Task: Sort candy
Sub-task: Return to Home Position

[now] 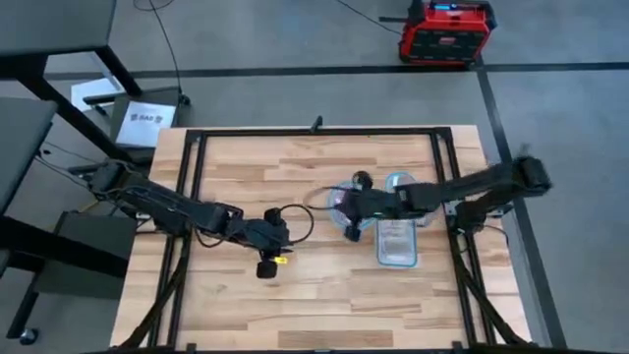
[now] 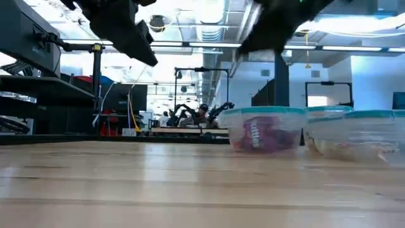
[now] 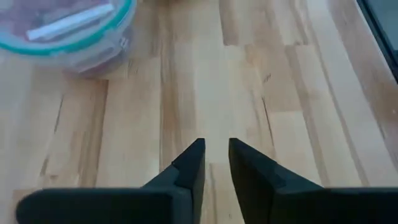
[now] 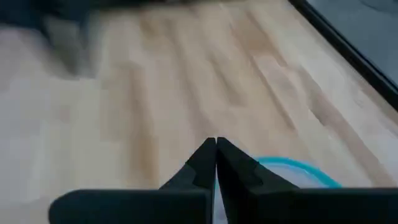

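Observation:
Purple-wrapped candy (image 2: 256, 135) fills a clear round bowl with a bluish rim (image 1: 344, 202), which the left wrist view also shows (image 3: 62, 28). A second bowl (image 1: 401, 187) stands to its right, and a clear rectangular tub (image 1: 396, 242) is nearer the front. My right gripper (image 4: 216, 147) is shut above the first bowl's rim (image 4: 292, 168), raised off the table, with nothing visible between its fingers. My left gripper (image 3: 216, 152) hangs over bare wood left of the bowls (image 1: 278, 239), its fingers a narrow gap apart and holding nothing.
A black frame (image 1: 314, 132) runs around the wooden table top. Bare wood lies left of and in front of the bowls. A red and black device (image 1: 444, 31) sits on the floor beyond the table's far edge.

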Tool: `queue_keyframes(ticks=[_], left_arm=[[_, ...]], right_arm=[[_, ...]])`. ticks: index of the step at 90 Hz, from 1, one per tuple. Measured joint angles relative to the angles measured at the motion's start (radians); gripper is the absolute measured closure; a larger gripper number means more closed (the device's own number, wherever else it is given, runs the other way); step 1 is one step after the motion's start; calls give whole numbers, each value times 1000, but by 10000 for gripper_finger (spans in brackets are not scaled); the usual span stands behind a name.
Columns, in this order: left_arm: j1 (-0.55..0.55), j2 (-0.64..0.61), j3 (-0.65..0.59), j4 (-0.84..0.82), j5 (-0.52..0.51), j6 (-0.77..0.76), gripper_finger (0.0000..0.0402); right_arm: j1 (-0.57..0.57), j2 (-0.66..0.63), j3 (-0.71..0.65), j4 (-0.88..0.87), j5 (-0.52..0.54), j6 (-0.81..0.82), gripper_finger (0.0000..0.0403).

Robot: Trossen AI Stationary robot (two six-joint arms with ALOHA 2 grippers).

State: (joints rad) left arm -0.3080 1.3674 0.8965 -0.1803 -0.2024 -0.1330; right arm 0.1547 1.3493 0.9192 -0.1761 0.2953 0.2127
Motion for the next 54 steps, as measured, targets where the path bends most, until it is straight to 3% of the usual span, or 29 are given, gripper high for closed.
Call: queue_keyframes(ticks=[7,16,34,54], left_arm=[[1,-10,23,8,1,65,392],[22,-50,31,16,12,131,396],[100,-174,-41,2,11,163,399],[149,-251,-66,-98,6,136,398]], right_arm=[[51,-70,-23,-17,-87,20,403],[70,-180,-81,2,-180,50,403],[24,-500,-405,206,-174,50,403],[-20,-837,-620,209,-163,227,403]])
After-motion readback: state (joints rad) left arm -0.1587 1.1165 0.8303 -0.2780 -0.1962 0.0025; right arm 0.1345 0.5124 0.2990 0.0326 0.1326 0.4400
